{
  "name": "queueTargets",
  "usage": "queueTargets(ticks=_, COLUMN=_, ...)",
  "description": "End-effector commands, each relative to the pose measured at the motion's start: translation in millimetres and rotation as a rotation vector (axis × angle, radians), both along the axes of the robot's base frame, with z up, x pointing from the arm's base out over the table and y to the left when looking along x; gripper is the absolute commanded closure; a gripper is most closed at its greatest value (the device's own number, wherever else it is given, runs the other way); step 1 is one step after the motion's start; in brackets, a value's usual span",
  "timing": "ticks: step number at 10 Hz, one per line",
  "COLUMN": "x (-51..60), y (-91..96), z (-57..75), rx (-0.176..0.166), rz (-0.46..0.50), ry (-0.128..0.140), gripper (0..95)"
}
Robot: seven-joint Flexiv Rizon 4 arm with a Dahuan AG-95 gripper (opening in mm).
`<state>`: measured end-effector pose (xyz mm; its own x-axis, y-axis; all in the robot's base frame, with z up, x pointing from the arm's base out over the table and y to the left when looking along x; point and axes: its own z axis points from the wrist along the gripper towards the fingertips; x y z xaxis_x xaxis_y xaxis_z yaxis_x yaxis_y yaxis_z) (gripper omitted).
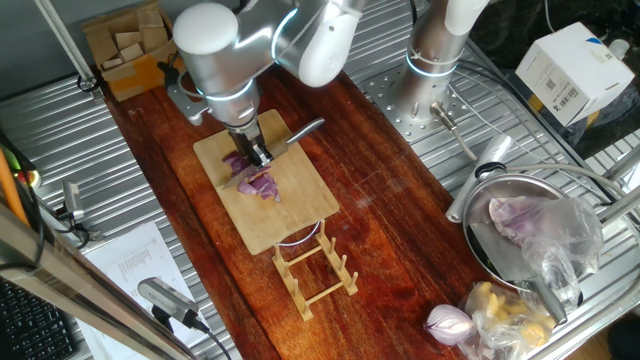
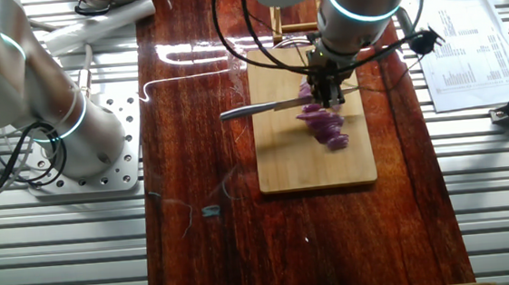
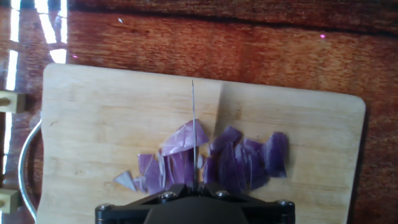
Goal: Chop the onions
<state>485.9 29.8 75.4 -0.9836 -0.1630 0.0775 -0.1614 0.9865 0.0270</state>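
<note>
Clenched on a knife (image 2: 270, 108), the end effector (image 2: 328, 96) hovers over the onions (image 2: 323, 124), purple pieces heaped on a wooden cutting board (image 2: 301, 161). Its hand view shows the blade edge-on, standing amid the pieces, where the fixed views show its side. Dark wooden table (image 1: 390, 220); a wooden rack (image 1: 315, 268) touches the board's end.

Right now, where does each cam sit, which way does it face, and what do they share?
One fixed view: high, beyond the table's long side, looking down; arm over the cutting board.
The other fixed view: opposite side, overhead; gripper holding the knife.
Hand view: on the hand, looking down the blade.
All share the board and the onions.
</note>
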Motion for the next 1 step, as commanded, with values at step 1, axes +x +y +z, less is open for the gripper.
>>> queueTargets(ticks=1, x=0.0, y=0.8, z=1.6, rx=0.007, rz=0.005, ry=0.001, gripper=95.0)
